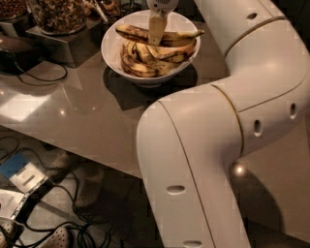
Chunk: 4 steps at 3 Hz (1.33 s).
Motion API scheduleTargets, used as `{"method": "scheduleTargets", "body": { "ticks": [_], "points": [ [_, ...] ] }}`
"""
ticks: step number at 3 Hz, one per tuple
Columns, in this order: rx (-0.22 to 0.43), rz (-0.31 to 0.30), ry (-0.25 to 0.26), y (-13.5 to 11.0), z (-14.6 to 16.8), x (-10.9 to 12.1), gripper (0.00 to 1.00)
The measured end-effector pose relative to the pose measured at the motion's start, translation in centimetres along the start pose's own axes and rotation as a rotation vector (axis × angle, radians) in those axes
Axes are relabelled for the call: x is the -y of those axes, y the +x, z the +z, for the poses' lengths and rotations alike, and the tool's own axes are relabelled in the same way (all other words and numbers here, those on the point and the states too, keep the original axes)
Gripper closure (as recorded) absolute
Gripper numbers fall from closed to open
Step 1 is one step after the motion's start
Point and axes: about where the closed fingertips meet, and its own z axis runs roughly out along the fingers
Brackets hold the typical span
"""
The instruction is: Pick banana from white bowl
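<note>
The white bowl stands at the back of the grey table and holds several bananas. The banana, long and streaked dark, lies across the top of the pile, with its thin stem pointing right. My gripper comes straight down from the top edge over the bowl's middle. It is shut on the banana at mid-length and holds it slightly above the shorter, yellower bananas.
My white arm fills the right half of the view. A glass jar of nuts stands on a grey box left of the bowl. A black cable loops beside it. Cables and devices lie on the floor below the table edge.
</note>
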Motion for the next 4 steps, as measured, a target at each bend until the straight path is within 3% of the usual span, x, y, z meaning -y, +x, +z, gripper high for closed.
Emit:
{"method": "scheduleTargets", "body": {
  "ticks": [1, 2, 4],
  "points": [
    [-0.014, 0.014, 0.041, 0.8, -3.8, -1.1, 1.00],
    [-0.002, 0.016, 0.059, 0.9, -4.4, -1.1, 1.00],
    [0.017, 0.040, 0.041, 2.1, -6.8, -3.4, 1.00]
  ]
}}
